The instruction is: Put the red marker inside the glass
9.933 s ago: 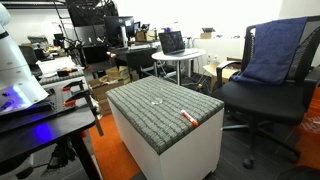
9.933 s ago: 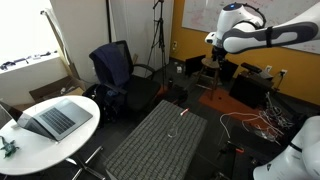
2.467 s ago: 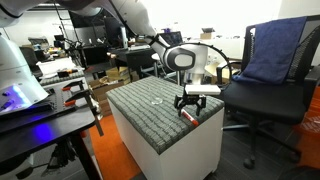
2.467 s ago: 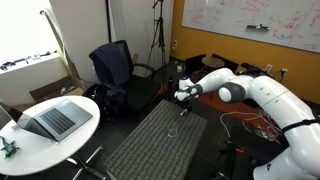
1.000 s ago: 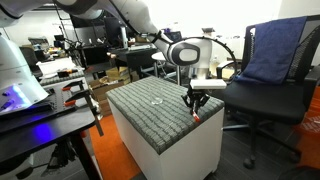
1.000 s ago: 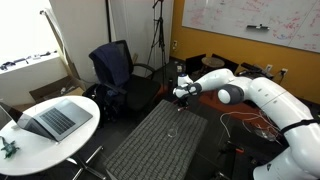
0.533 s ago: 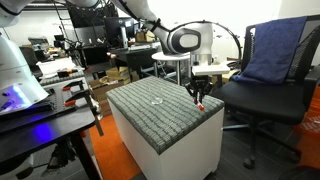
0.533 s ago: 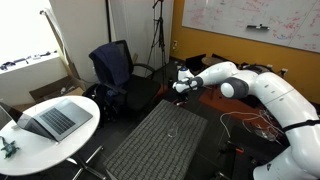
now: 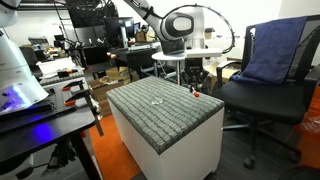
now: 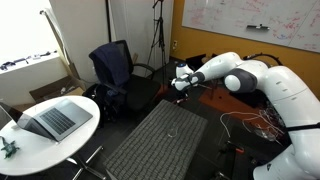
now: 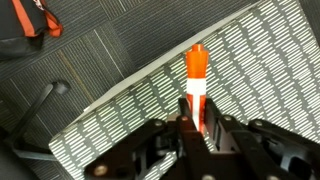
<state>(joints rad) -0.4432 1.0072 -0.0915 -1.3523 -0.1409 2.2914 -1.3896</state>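
the gripper (image 9: 197, 84) is clenched on the red marker (image 11: 196, 72), its two fingers (image 11: 185, 116) pinching the whitish lower end while the red body sticks out past them, as the wrist view shows. in an exterior view the red marker (image 9: 197, 97) hangs in the air under the claw, clear of the grey ribbed mat (image 9: 140, 118) that tops the white block (image 9: 190, 150), above the edge of the mat that faces the office chair (image 9: 262, 95). the glass (image 9: 157, 100) shows only as a faint rim near the middle of the mat, well apart from the marker, and the wrist view does not show it. the main risk, as i judge it, is the glass itself. it is hard to see and looks light, so a slightly off approach could catch the rim with the marker tip and knock it over or push it toward an edge. the pinch is near one end, so the marker could also pivot between the fingers on the way across, and a drop from too high could bounce out or tip the glass. compared with 2.5 s ago, the claw was then down at the mat by the corner nearest the chair, over the lying marker. now it is higher, with the marker off the mat.
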